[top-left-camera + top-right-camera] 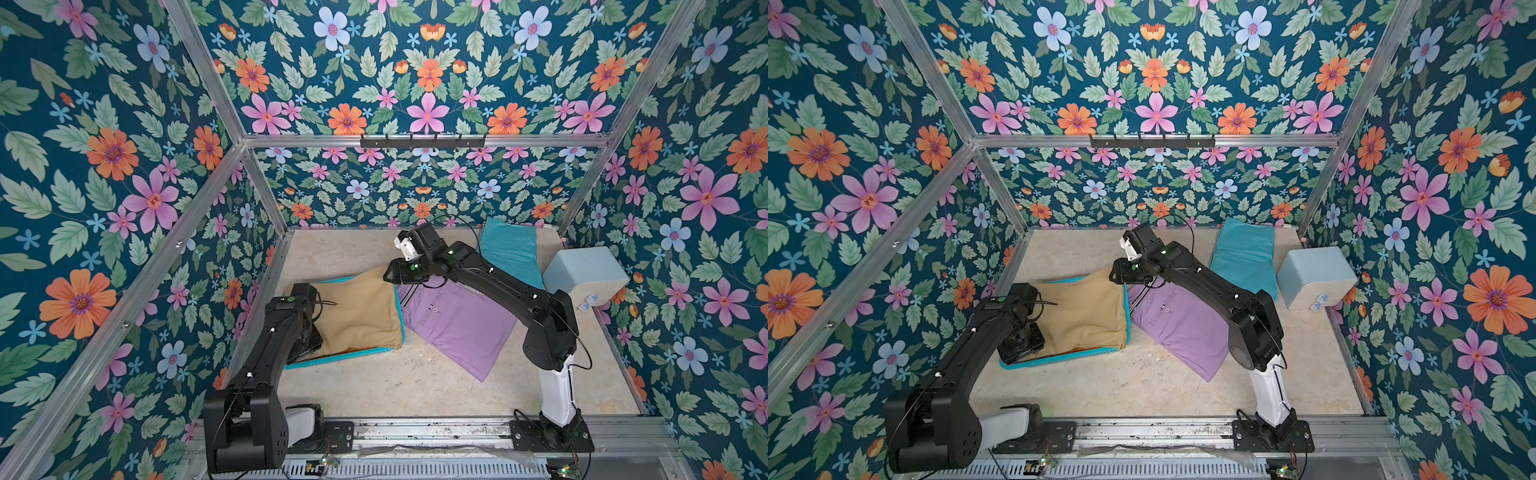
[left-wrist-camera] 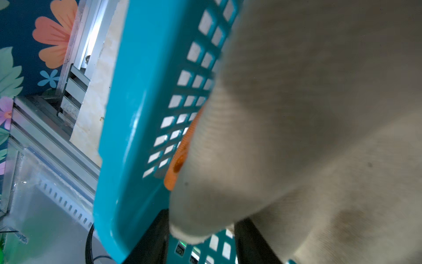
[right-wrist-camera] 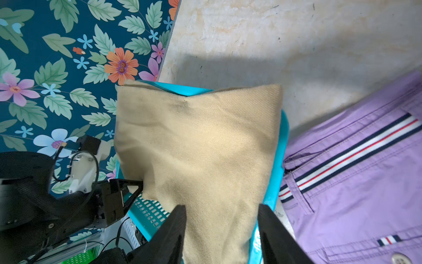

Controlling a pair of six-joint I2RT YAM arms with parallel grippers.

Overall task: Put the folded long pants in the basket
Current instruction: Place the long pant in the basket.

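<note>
A pale, marbled table [image 1: 374, 386] was seen, with four things laid directly on it. The teal basket [image 3: 148, 212] was set near its left edge, and the lilac pants [image 1: 453, 328] were spread askew just beside it. The turquoise pants [image 1: 513, 249] were placed at the far right corner, with a pale blue box [image 1: 582, 274] close against them at the right edge.

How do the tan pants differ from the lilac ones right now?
The tan pants lie across the basket; the lilac pants lie on the table beside it. The tan pants look plain; the lilac pants show striped trim and a button. Both are folded.
</note>
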